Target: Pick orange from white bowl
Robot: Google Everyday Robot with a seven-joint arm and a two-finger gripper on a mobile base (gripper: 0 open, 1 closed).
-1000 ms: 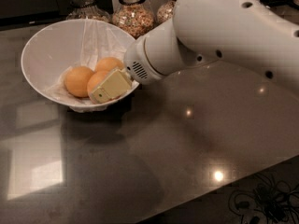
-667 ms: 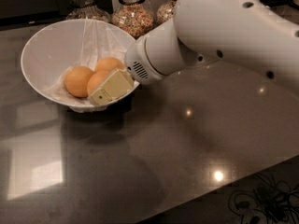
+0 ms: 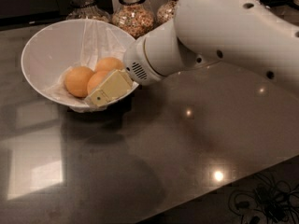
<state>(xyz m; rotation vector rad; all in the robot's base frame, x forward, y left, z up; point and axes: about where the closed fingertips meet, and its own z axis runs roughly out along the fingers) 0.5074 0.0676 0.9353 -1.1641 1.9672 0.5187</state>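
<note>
The white bowl [image 3: 51, 48] sits at the back left of the dark countertop. Three oranges lie in it: one at the left [image 3: 77, 80], one at the back [image 3: 109, 63], and one at the front right [image 3: 96, 79] partly covered by the gripper. My gripper [image 3: 108, 90] is a cream-coloured block at the end of the big white arm [image 3: 224, 36]. It reaches into the bowl from the right, over its near rim, against the front right orange.
Three glass jars of grains stand behind the bowl: left [image 3: 85, 1], middle [image 3: 133, 13], right [image 3: 170, 6]. The dark glossy countertop [image 3: 154, 157] stretches to the front and right. Black cables [image 3: 261, 199] lie beyond its front right edge.
</note>
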